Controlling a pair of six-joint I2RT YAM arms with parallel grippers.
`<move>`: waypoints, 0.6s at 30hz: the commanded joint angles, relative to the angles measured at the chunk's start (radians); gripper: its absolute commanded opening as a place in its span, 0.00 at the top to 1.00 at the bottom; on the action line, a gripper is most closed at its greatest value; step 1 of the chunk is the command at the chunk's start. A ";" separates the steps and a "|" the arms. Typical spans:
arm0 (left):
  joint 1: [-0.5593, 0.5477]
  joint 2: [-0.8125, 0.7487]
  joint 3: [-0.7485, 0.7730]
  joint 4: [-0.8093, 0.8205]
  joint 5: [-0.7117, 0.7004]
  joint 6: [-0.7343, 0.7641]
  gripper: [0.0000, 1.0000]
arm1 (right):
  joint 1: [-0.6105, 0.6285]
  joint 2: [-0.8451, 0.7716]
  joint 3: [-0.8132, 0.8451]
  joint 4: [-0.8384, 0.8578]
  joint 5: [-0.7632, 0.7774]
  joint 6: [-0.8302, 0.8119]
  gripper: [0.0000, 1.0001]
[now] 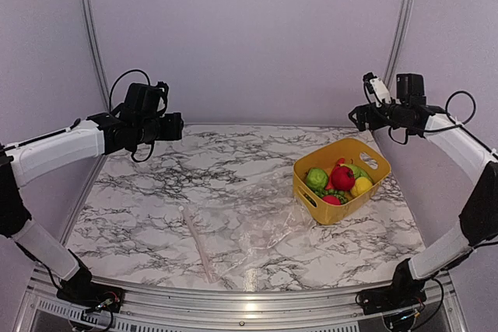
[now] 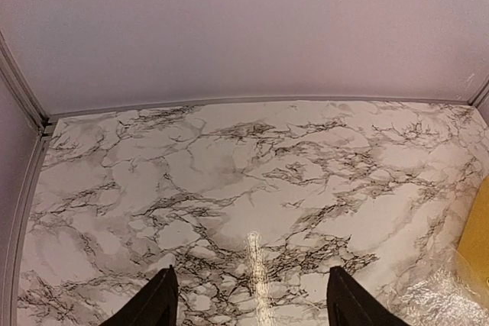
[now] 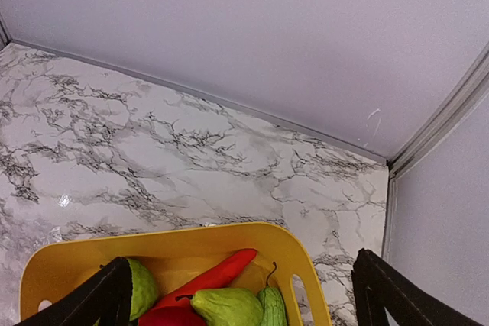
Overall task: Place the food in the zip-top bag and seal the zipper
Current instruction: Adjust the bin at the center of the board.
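Nothing was done yet: the food [image 1: 339, 180] sat in the yellow basket [image 1: 362, 201], centre right; the zip-top bag [image 1: 261, 225] lay empty, lower centre; left gripper [image 2: 248, 299] and right gripper [image 3: 244, 295] hung spread, empty.

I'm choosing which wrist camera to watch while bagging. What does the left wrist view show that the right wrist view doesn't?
Left wrist only: a crinkled corner of the zip-top bag. Right wrist only: the food, including a red pepper, in the yellow basket. Both: the marble table, the pale back wall, and that basket, just a sliver at the left wrist view's right edge.
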 commanded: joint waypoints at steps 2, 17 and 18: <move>0.006 0.034 0.033 -0.023 0.008 -0.043 0.28 | -0.001 0.050 0.045 0.055 -0.024 0.074 0.02; -0.073 -0.018 -0.060 -0.047 0.041 -0.277 0.16 | 0.087 0.002 0.057 -0.301 -0.356 -0.159 0.28; -0.079 -0.019 -0.068 -0.040 0.040 -0.290 0.16 | 0.115 -0.008 0.033 -0.315 -0.360 -0.174 0.30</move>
